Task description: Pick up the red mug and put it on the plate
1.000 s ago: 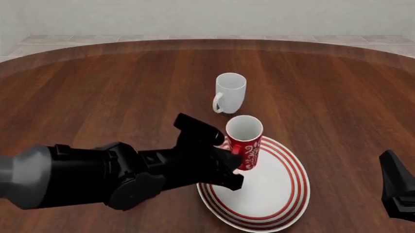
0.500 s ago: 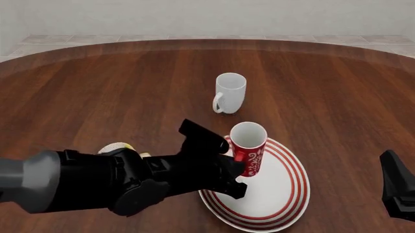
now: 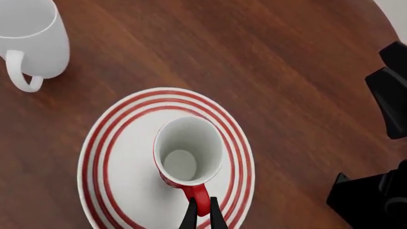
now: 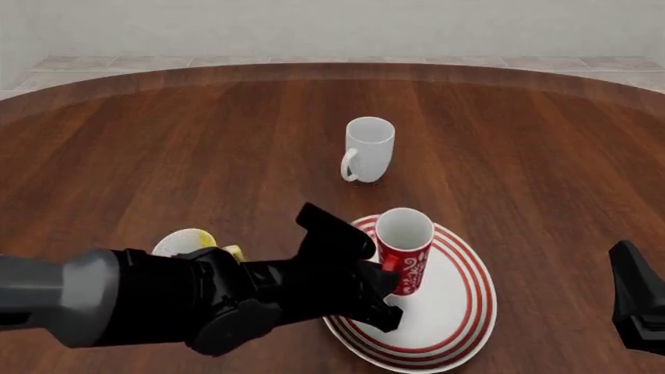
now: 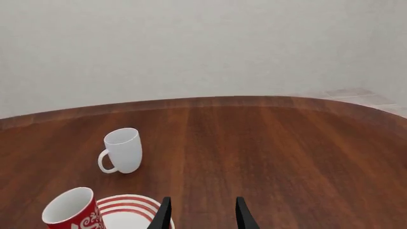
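The brown wooden desk [image 4: 187, 140] carries everything, and the big black left arm [image 4: 177, 300] has drawn slightly back over it since a second ago. The plate [image 4: 457, 312] lies under the left jaws. The red mug [image 4: 404, 251], carried there from the plate's far rim, now hangs tilted over the plate, nearer its middle. The left gripper [image 3: 201, 215] has its jaws pinched on the mug's handle. A white mug [image 4: 368, 149] stands well beyond them. The right gripper [image 5: 202, 212] hangs off to the side, jaws apart and empty. No writing is readable.
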Robot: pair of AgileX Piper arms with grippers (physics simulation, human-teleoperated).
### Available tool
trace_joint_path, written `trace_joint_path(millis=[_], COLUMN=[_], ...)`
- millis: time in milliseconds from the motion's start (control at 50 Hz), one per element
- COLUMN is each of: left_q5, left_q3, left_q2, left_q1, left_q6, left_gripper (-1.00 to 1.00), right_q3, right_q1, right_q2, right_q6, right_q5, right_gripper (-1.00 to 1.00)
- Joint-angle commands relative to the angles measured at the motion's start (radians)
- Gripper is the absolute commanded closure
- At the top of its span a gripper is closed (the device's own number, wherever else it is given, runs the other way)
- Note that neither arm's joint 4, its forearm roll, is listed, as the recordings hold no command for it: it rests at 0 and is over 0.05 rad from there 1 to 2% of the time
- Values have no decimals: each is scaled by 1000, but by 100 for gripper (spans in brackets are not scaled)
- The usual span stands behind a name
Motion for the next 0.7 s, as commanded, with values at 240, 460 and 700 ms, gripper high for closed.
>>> trace_joint_path(millis=[240, 460, 700], left_q5=[-12, -31, -44], left_q3=[0, 12, 17], left_q2=[9, 26, 45], left_q1=[-5, -17, -17], left_q6=[10, 27, 33], left_gripper=[100, 100, 100], right_q3=[0, 0, 0], right_q1=[0, 0, 1], right_q2=[-3, -3, -3], right_q6=[-1, -4, -5], right_q5=[2, 2, 3], right_gripper=[-100, -100, -100])
